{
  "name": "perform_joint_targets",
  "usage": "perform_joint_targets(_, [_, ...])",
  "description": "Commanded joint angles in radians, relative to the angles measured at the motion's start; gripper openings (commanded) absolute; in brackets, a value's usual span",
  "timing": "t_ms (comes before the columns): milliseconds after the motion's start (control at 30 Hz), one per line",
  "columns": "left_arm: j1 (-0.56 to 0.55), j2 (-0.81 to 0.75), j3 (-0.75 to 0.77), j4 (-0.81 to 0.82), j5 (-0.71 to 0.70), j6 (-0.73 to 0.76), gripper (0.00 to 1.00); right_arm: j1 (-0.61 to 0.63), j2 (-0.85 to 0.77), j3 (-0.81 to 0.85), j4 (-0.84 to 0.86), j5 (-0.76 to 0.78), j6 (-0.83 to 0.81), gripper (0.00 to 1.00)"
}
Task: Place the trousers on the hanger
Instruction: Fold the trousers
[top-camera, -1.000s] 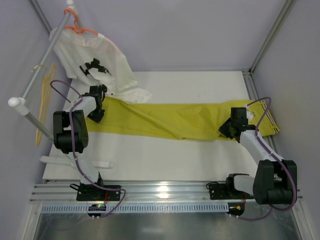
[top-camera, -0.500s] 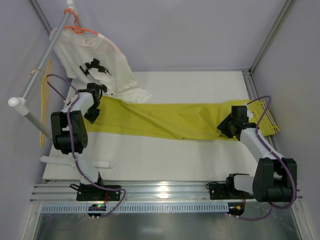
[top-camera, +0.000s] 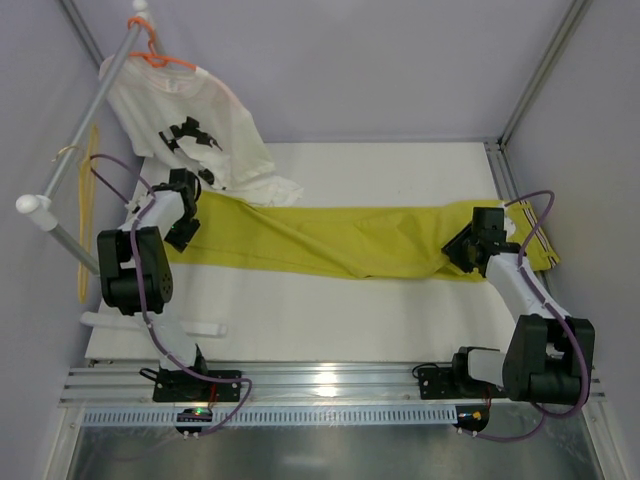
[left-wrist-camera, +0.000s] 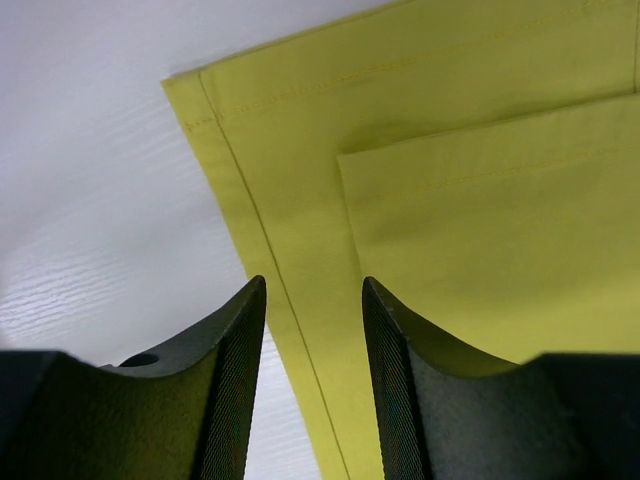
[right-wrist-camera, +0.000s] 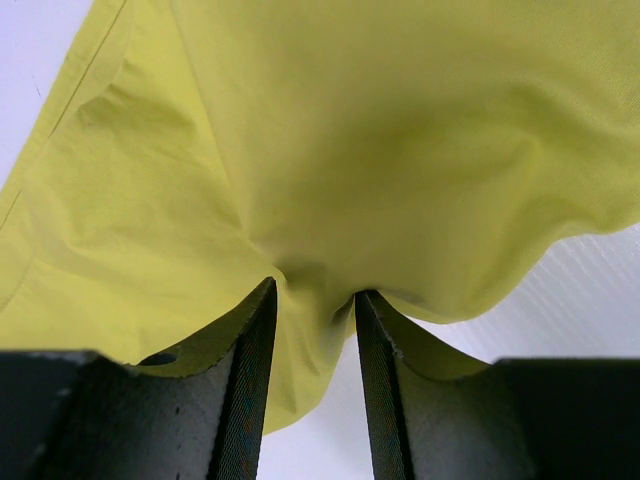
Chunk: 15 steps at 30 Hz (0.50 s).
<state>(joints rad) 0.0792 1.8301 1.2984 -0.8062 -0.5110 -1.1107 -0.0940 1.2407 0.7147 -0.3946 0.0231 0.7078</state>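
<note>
**Top view.** The trousers (top-camera: 350, 240), thin yellow-green woven cloth, lie flat on the white table (top-camera: 350, 320). Their long axis runs left to right across mid-frame, with the striped waistband at the right end and the leg ends at the left. A shallow diagonal crease crosses the middle. The hanger (top-camera: 88, 200), a thin yellow plastic loop, hangs from the slanted metal rail (top-camera: 90, 110) at the left edge, apart from the trousers. An orange hanger (top-camera: 160, 58) at upper left carries a white T-shirt (top-camera: 190, 120) with black print, whose lower hem overlaps the cloth's upper left corner. The left arm is folded sharply at the elbow, and the left gripper (top-camera: 185, 232) points down over the leg ends. The right arm reaches forward and inward, and the right gripper (top-camera: 462, 250) sits low just left of the waistband.

**Left wrist view.** Two dark fingers (left-wrist-camera: 235, 380) with ribbed inner faces stand apart and clamp nothing. Below the gap a stitched hem edge runs diagonally (two layers lie flat, one stepped over the other) on the faintly grained tabletop.

**Right wrist view.** The fingers (right-wrist-camera: 245, 380) are likewise parted, so the jaws are released. A soft pucker of cloth gathers into the gap, with folds fanning upward. Bare table shows at lower right.
</note>
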Motion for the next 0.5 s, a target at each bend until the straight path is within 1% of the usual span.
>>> perform_joint_targets(0, [0.008,-0.002,-0.007,0.082,0.026,-0.004,0.45,-0.004,-0.038,0.038,0.005,-0.005,-0.019,0.40])
perform_joint_targets(67, [0.008,0.015,-0.008,0.097,0.049,-0.005,0.45,-0.004,-0.035,0.045,0.003,-0.006,-0.021,0.40])
perform_joint_targets(200, [0.008,0.035,-0.022,0.148,0.074,-0.023,0.48,-0.004,-0.040,0.046,0.003,-0.006,-0.025,0.41])
perform_joint_targets(467, [0.008,0.083,-0.030,0.156,0.097,-0.040,0.49,-0.004,-0.035,0.051,0.002,0.006,-0.027,0.40])
